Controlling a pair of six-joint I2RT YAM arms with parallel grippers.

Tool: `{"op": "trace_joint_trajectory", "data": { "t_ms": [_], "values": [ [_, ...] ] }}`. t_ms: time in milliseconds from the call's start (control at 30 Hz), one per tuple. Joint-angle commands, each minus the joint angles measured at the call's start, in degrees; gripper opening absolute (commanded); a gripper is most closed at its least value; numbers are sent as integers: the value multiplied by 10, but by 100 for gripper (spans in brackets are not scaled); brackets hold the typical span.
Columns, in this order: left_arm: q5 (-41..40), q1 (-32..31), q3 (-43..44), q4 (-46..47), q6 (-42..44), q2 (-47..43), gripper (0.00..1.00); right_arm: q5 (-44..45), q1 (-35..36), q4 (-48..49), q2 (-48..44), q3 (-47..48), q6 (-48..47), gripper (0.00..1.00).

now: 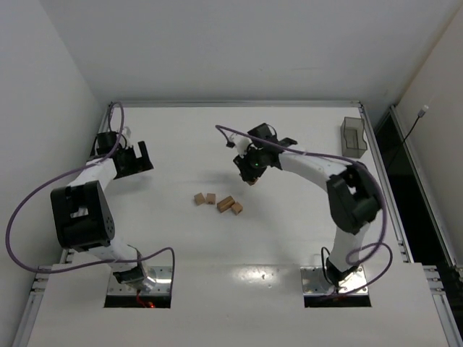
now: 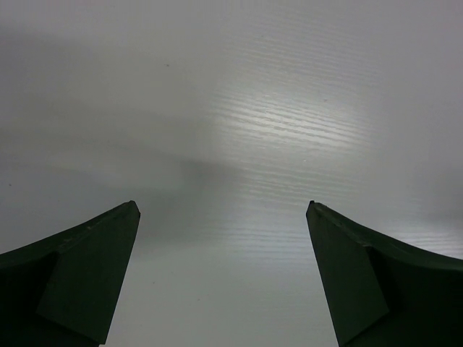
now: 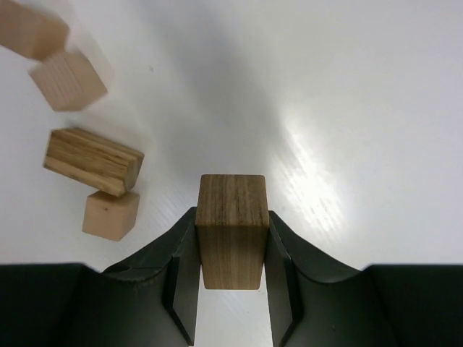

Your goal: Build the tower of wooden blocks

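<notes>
Inspector: Status of the right hand, please.

Operator: My right gripper (image 3: 232, 215) is closed down to one block's width and clamps a dark-grained brick (image 3: 231, 231). One finger lies flat against each side, and the brick's end stands out beyond my fingertips. Its underside is clear of the table (image 1: 289, 238).

Inspector: Remaining wood blocks?

Operator: Four, all lying loose on the table in a single layer, just off my fingers toward the left arm's side. Closest is a pale small cube (image 3: 110, 215), touching a striped brick (image 3: 92, 160) that lies on its side. Past those sits a second cube (image 3: 69, 79). Just beside it is a fourth block (image 3: 29, 29), cut off by the frame edge and blurred, so its shape is unconfirmed from my wrist. Overhead, the four read as two pairs in a short row at mid-table, between the two arms, with a small gap between the pairs.

Inspector: Left hand?

Operator: My left gripper (image 2: 223, 206) stands wide open, fingers far apart, with only bare white table surface between them. It holds nothing. It sits well apart from the blocks, out by the table's left edge.

Inspector: Anything further out?

Operator: One translucent grey bin (image 1: 354, 136), upright at the far right corner of the table, well apart from both grippers and every block.
</notes>
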Motion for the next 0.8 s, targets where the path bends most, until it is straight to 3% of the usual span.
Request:
{"op": "trace_joint_trajectory", "data": {
  "t_ms": [0, 67, 233, 433, 567, 767],
  "values": [
    [31, 7, -13, 44, 2, -51, 99, -76, -9, 239, -92, -77, 15, 0],
    [56, 7, -20, 44, 8, -58, 99, -137, -38, 255, -101, -108, 15, 0],
    [73, 2, -25, 38, 28, -72, 99, -228, -68, 459, -135, -221, 48, 0],
    [78, 2, -25, 38, 33, -84, 99, -280, -61, 614, -79, -223, 137, 0],
    [99, 2, -19, 31, 51, -84, 99, -275, -49, 630, -35, -194, 168, 0],
    [234, -38, 49, -59, 128, -42, 99, -321, -49, 615, 22, -147, 162, 0]
  ]
}}
